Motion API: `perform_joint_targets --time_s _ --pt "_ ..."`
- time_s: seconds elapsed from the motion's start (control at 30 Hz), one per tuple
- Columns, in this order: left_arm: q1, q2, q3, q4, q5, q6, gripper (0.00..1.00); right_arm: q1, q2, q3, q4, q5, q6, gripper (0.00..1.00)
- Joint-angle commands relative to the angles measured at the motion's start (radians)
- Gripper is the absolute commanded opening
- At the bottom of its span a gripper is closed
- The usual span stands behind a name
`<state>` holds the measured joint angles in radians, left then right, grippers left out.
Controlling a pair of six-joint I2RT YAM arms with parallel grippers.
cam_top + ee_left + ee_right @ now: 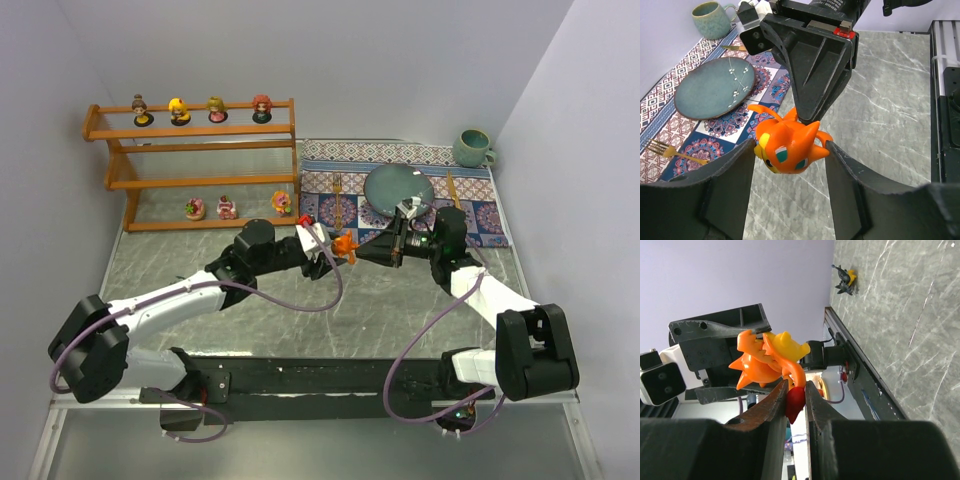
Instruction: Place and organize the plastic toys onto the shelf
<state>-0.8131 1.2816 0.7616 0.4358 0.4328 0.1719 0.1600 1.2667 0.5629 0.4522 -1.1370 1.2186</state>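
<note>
Grey marbled stone covers the table (420,300), boxed in by pale lilac walls (400,60). From above, the shelf (190,165) stands at the far left with four dolls (180,110) in a row on its top tier and three round toys (227,208) on its bottom tier. Just right of it lies a patterned placemat (480,215) bearing a blue-green plate (398,188) and a mug (472,148). Mid-table, the left gripper (330,255) and right gripper (365,250) meet at an orange creature (345,245), lifted off the stone.

From the left wrist, the marbling runs pale and veined, with the placemat, plate, mug and a gold fork (670,150) at the left. The creature sits between the left fingers (735,175), which stand about half apart, one at each side of it and at or near contact; whether they press it I cannot tell. The right gripper reaches in to it from the table's right side.

From the right wrist, the right fingers (765,415) are nearly closed, pinching the creature's red tail tip. Beyond, a dark-blue toy (846,280) stands alone on the table.
</note>
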Motion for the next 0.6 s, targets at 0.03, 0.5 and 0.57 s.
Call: perform_joint_targets --time_s 0.03,0.5,0.57 --pt "-0.006 0.009 0.051 0.032 0.053 -0.006 0.2 -0.004 -0.004 0.003 0.046 -0.029 -0.001 0.0" --pt "-0.004 -0.091 -0.007 -0.041 -0.382 -0.291 0.01 -0.005 -0.119 0.11 -0.387 0.195 -0.348 0.85" --pt "-0.003 -0.116 -0.01 -0.072 -0.509 -0.353 0.01 -0.005 -0.153 0.127 -0.434 0.239 -0.396 0.88"
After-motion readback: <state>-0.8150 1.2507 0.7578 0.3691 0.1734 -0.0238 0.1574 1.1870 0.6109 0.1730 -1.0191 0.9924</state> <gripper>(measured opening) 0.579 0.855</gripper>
